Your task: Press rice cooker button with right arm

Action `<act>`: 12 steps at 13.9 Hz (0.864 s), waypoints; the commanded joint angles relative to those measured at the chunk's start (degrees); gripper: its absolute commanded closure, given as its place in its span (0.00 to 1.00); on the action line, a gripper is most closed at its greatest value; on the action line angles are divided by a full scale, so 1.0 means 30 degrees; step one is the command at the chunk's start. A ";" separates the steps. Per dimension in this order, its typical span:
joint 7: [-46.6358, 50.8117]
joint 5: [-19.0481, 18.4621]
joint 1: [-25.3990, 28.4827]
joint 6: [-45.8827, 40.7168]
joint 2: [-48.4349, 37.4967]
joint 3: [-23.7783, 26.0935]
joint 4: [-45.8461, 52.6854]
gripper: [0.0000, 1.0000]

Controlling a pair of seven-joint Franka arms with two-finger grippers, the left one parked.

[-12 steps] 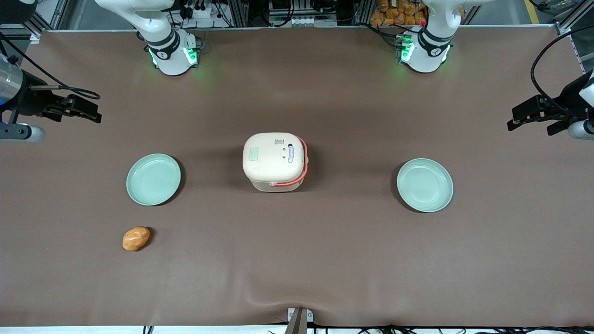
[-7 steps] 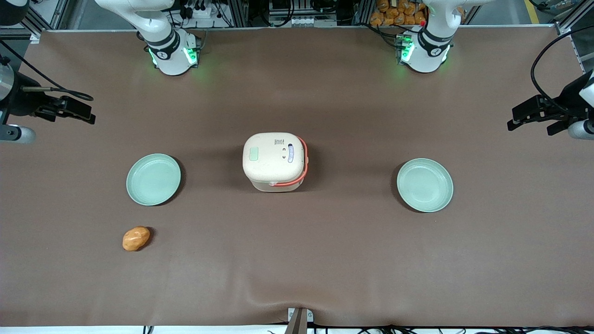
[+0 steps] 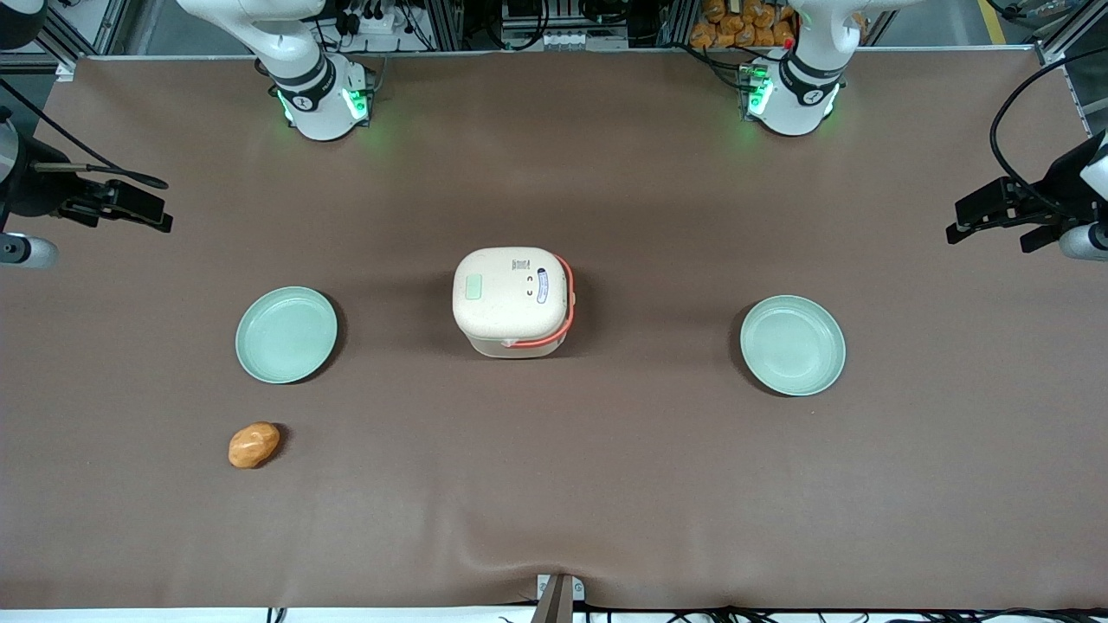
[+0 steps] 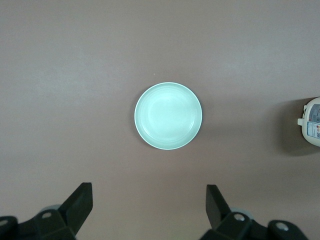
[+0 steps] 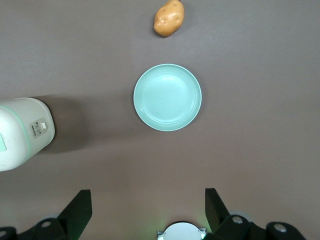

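The rice cooker (image 3: 512,301) stands mid-table, cream with an orange-red handle band. Its pale green button (image 3: 473,286) is on the lid, on the side toward the working arm. The cooker also shows in the right wrist view (image 5: 22,132) and in the left wrist view (image 4: 312,121). My right gripper (image 3: 147,212) hangs high at the working arm's end of the table, well apart from the cooker. In the right wrist view the gripper (image 5: 147,195) is open and empty, its fingers (image 5: 82,200) wide apart above bare mat.
A pale green plate (image 3: 286,335) lies between gripper and cooker, also seen from the right wrist (image 5: 167,97). A potato (image 3: 254,444) lies nearer the front camera (image 5: 169,18). A second plate (image 3: 792,344) lies toward the parked arm (image 4: 168,116).
My right gripper has drifted slightly away from the cooker, toward the working arm's end of the table. Nothing on the table has moved.
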 commanded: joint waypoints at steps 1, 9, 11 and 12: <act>0.0027 -0.0276 0.0071 0.0009 -0.0279 -0.0124 0.0150 0.00; -0.1404 -0.2706 0.0481 0.0039 -0.0309 -0.0476 0.0150 0.00; -0.1232 -0.2534 0.0423 0.0068 -0.0279 -0.0476 0.0150 0.00; -0.1232 -0.2504 0.0394 0.0068 -0.0250 -0.0476 0.0150 0.00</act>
